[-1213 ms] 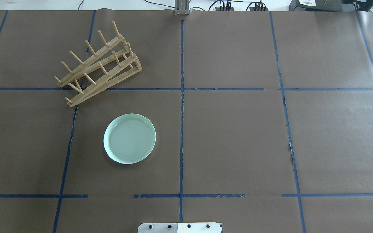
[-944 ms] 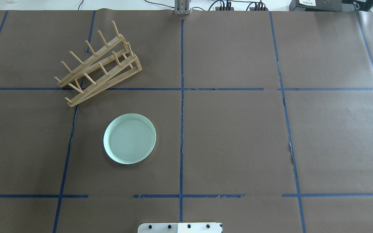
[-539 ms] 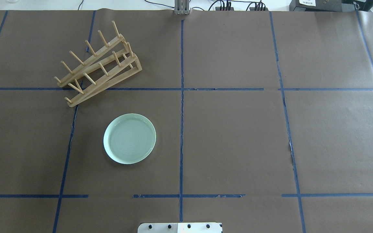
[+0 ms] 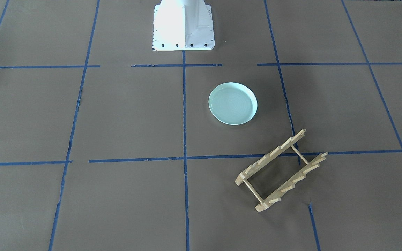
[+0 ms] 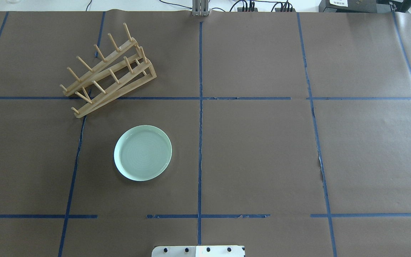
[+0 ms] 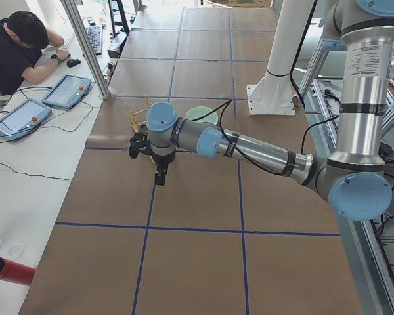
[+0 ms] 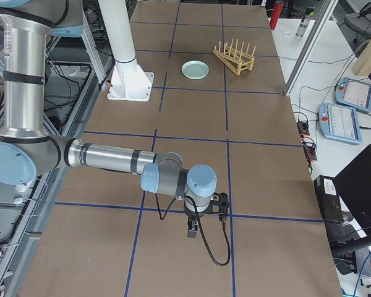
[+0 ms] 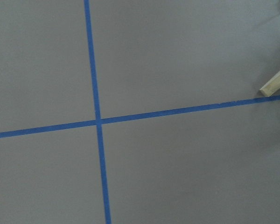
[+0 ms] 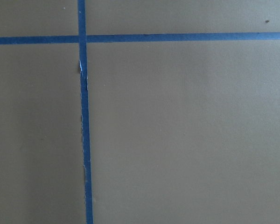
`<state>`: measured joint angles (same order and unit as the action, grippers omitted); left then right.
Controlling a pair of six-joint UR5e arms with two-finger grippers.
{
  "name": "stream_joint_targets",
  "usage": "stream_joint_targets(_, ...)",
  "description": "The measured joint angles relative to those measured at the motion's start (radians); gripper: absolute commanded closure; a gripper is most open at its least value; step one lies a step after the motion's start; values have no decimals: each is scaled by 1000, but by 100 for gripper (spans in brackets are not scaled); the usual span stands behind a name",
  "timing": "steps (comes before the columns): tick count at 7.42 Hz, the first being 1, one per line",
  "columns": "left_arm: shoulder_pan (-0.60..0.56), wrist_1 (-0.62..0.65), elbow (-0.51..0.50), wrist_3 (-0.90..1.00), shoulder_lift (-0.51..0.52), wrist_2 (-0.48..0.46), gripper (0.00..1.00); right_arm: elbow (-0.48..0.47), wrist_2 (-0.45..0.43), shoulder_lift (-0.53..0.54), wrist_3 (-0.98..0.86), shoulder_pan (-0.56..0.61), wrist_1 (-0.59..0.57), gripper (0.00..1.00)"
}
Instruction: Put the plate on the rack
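The pale mint-green plate [image 5: 143, 152] lies flat on the brown table cover, also in the front view [image 4: 232, 103]. The light-wood rack [image 5: 109, 73] stands just beyond it, empty, set at an angle [image 4: 280, 170]. My left gripper [image 6: 160, 176] hangs above the table, out past the rack's end; one rack corner [image 8: 276, 84] shows at the left wrist view's right edge. My right gripper [image 7: 192, 230] hangs over the far right part of the table, far from both. I cannot tell whether either gripper is open or shut.
Blue tape lines [image 5: 200, 107] divide the brown cover into squares. The white robot base [image 4: 183, 24] stands at the near middle edge. An operator [image 6: 16, 46] sits at the side bench with tablets [image 6: 67, 90]. A red cylinder [image 6: 13, 271] lies off the table's end.
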<state>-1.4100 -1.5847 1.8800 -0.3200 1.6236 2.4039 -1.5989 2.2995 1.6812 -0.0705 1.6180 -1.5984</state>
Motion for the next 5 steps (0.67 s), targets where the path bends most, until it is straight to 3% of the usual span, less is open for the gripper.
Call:
stream_joint_targets(3,245,9,37,-574,260,-51,0,0,0,0,0,-1,0,0)
stream_joint_targets(5,429,67,-39,-882,478,-121,0,-1,0,0,0,-1,0,0)
